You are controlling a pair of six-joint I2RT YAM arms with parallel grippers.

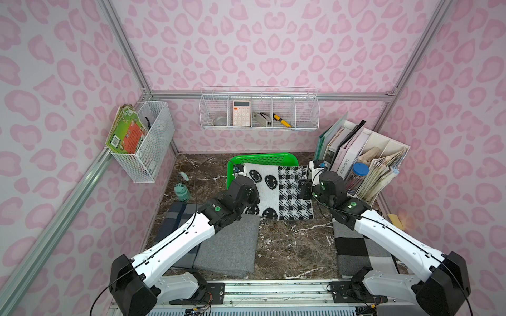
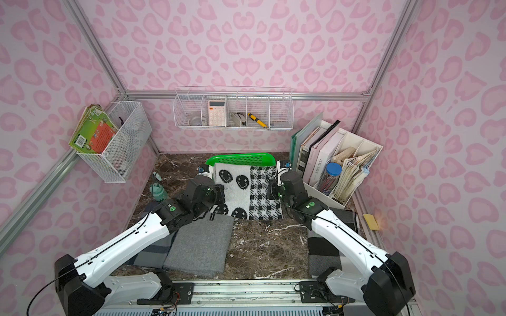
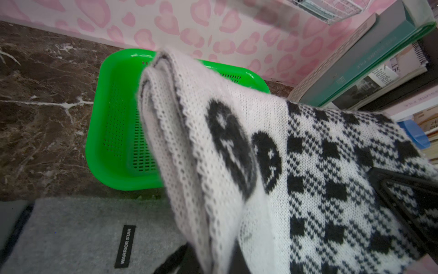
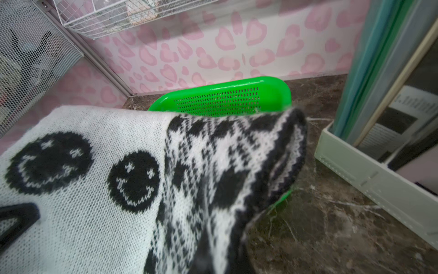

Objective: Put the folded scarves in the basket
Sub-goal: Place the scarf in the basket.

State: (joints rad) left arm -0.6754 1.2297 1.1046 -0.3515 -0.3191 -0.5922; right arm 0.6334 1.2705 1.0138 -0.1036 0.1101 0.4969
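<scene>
Item under handling: the scarf (image 1: 279,191), a folded white knit with black smiley faces on one half and a black check on the other. It hangs spread between the two arms. Its far edge lies over the basket (image 1: 262,158), and its near edge reaches toward the middle of the table (image 1: 295,246). Whether that near edge touches the marble top cannot be determined.

The basket is bright green and perforated, and it stands at the back of the table near the rear wall. In both top views the scarf covers most of it, leaving only the far wall and a left corner exposed. The left wrist view shows the basket's floor (image 3: 113,132) bare beneath the raised cloth (image 3: 260,166).

Left gripper (image 2: 220,193): clamped on the scarf's left edge, on the smiley half. Right gripper (image 1: 304,188): clamped on the scarf's right edge, on the checked half.

Also present: a grey folded cloth (image 1: 227,246) under the left arm, labelled "WARRIOR STAR" (image 3: 125,246). A file organiser (image 1: 383,153) with books stands just right of the basket.
</scene>
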